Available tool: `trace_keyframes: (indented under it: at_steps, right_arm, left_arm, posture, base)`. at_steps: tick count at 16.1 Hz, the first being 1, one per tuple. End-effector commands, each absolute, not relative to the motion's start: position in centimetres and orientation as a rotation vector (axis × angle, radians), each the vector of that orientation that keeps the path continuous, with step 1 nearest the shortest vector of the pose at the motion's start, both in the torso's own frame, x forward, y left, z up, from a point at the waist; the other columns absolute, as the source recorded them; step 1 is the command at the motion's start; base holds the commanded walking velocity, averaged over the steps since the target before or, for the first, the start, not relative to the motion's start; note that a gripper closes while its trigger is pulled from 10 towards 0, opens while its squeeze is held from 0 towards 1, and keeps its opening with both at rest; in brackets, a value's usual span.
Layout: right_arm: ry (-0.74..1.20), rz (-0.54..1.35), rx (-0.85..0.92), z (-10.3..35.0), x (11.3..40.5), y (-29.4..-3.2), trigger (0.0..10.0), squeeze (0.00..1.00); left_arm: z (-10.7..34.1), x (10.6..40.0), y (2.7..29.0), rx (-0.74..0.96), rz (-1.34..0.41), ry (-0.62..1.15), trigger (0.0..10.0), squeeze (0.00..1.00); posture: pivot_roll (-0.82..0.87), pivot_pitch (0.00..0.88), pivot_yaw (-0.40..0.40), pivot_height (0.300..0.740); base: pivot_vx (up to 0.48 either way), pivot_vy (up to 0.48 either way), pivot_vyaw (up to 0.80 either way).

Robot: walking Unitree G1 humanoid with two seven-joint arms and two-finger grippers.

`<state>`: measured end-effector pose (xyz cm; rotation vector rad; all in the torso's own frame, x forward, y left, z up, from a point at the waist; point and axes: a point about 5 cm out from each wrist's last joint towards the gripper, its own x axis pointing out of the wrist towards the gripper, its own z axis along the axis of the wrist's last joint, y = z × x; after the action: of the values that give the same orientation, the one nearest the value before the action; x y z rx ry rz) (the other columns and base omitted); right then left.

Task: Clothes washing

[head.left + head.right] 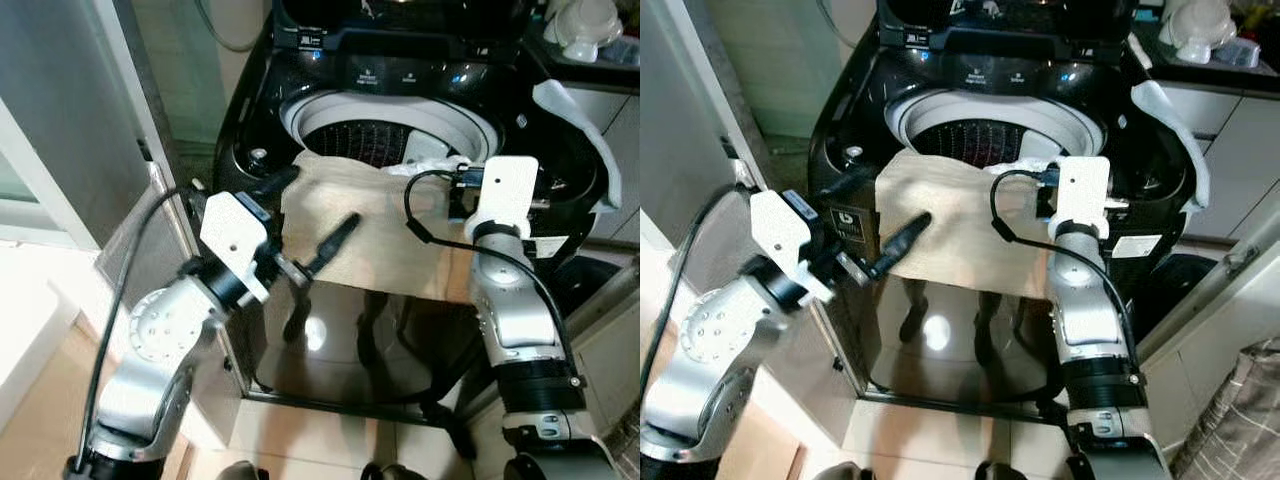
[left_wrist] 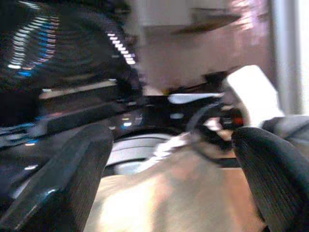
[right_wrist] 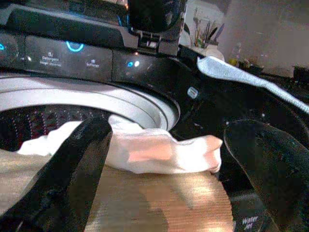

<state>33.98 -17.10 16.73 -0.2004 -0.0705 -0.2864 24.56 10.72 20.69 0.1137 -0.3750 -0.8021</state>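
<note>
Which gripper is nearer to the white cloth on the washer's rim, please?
Right. The right gripper is at the white cloth, fingers either side; the left gripper hovers over the beige cloth, farther away.

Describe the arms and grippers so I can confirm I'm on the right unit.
Both arms are silver metal with round joints and black collars. Each wrist carries a white boxy camera mount with a looping black cable. The left gripper and right gripper each have two long black fingers, smooth on the surface.

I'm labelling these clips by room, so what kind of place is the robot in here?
Most likely a home laundry corner: an open top-loading washing machine with a lit control panel, a beige cloth draped over its front edge, and cabinets alongside.
</note>
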Motion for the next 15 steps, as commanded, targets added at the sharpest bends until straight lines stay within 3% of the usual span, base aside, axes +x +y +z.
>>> trace_keyframes:
  at_steps: [1,6,8,12,15]
  right_arm:
    - [-0.051,-0.292,-0.178,16.7,34.1,-17.3,10.0,0.00]
    - [0.028,-0.316,-0.172,15.1,35.5,-17.8,10.0,0.00]
    - [0.010,-0.328,-0.226,16.1,38.2,-18.2,10.0,0.00]
    - [0.006,-0.173,-0.249,19.1,41.1,-13.8,10.0,0.00]
    - [-0.081,-0.156,-0.214,20.9,41.5,-12.8,10.0,0.00]
  left_arm:
    - [20.1,24.4,10.6,0.114,-0.840,-0.336,10.0,0.00]
    - [21.0,24.3,10.2,0.066,-0.861,-0.353,10.0,0.00]
    - [21.9,24.4,10.4,0.055,-0.854,-0.373,10.0,0.00]
    - [22.3,24.8,10.3,0.065,-0.823,-0.380,10.0,0.00]
    - [22.3,25.3,10.7,0.100,-0.763,-0.379,10.0,0.00]
  posture:
    - [0.06,0.005,-0.035,0.740]
    - [0.07,0.015,-0.023,0.740]
    - [0.09,0.021,-0.013,0.740]
    - [0.10,0.025,-0.007,0.740]
    - [0.11,0.027,-0.015,0.740]
  base:
    - [0.000,0.000,0.00]
    - [0.000,0.000,0.00]
    - [0.000,0.000,0.00]
    - [0.000,0.000,0.00]
    - [0.000,0.000,0.00]
